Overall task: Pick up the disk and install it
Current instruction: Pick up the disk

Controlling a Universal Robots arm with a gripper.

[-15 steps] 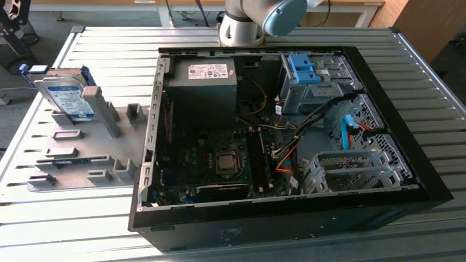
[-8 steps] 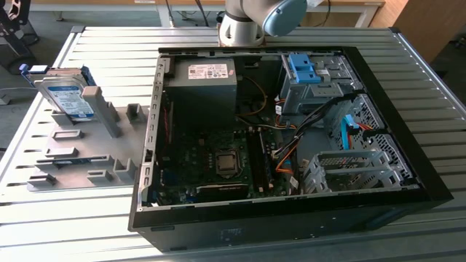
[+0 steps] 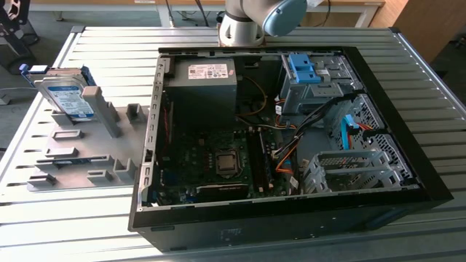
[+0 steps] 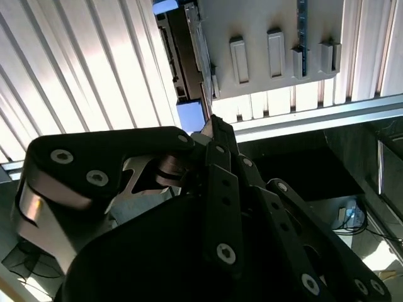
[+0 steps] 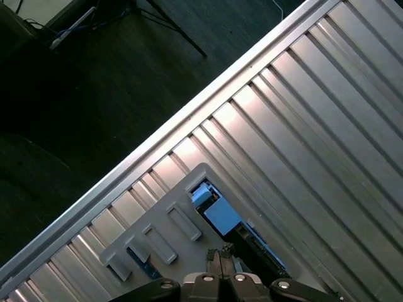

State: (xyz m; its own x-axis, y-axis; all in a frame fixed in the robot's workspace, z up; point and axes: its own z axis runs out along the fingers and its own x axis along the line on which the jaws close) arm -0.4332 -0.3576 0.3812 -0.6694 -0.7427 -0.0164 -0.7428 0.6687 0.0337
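Where a grey holding fixture point(image 3: 80, 158) sits on the slatted metal counter point(image 3: 117, 41) at the exterior view's left, the disk point(image 3: 67, 100) stands on edge at the fixture's far end. Its label faces outward and blue rails run along its sides. It is free of the tool.
Tool point(image 4: 215, 126) point(image 5: 220, 258): fingers pressed together, pinching nothing, above the fixture in both wrist views.
Open computer case point(image 3: 415, 164): just right of the fixture.
Inside the case: grey power supply point(image 3: 204, 90) far left; blue bracket point(image 3: 302, 68) far right; motherboard point(image 3: 218, 158) near.
Robot arm point(image 3: 248, 22): at the case's far edge.
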